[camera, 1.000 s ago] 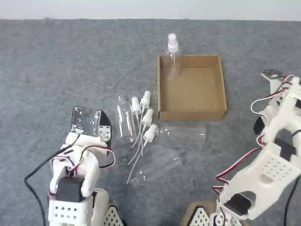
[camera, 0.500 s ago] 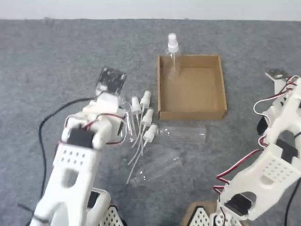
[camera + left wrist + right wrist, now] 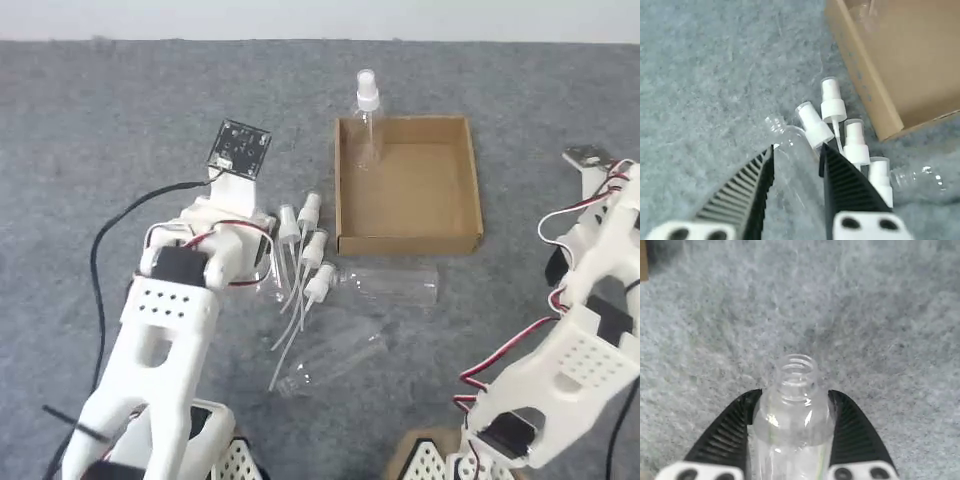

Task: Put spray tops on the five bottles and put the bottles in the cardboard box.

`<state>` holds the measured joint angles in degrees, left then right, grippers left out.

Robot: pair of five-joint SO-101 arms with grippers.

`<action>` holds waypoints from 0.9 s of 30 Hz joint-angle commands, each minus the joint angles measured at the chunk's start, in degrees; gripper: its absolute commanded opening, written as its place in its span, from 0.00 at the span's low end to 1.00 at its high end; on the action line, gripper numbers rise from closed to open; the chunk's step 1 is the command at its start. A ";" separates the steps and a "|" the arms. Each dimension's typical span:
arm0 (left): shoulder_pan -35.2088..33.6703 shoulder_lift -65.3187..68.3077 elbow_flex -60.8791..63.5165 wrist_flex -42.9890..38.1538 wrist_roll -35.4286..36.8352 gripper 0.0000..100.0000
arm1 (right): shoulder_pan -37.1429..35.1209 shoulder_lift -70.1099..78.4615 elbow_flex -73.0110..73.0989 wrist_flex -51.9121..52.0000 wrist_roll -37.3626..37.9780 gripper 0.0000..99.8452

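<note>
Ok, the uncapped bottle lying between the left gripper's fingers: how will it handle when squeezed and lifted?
Probably light: the clear bottle looks empty. It lies on its side on the mat, so an off-centre nudge may roll it. Its smooth round wall could slip in the left gripper unless it is caught squarely.

Both arms are white plastic. The left arm (image 3: 165, 330) carries a black motor block (image 3: 178, 268) — red, white and black wires (image 3: 238, 226) loop just beside it, a hole-dotted white panel (image 3: 170, 300) adjoins it on the base side, and a dark circuit board (image 3: 240, 148) stands beyond it. The right arm (image 3: 585, 350) has similar wires. The jaws are black and ribbed — on white mounts with dark holes.
</note>
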<state>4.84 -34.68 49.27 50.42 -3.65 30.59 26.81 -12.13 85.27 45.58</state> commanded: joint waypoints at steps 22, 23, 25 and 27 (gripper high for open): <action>-3.16 21.80 -6.02 -8.88 -4.84 0.14 | 0.04 -5.32 -2.02 0.92 0.53 0.01; -3.25 21.89 -7.08 -8.88 -3.87 0.14 | 0.04 -5.32 -2.02 0.92 0.53 0.01; -3.16 21.89 -8.92 -8.88 -2.11 0.14 | 0.13 -5.32 -2.02 0.92 0.53 0.01; -2.81 22.07 -10.59 -8.88 0.88 0.14 | 0.22 -5.32 -2.02 0.92 0.62 0.01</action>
<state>2.20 -11.12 44.09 41.98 -7.52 30.59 26.81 -12.13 85.27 45.58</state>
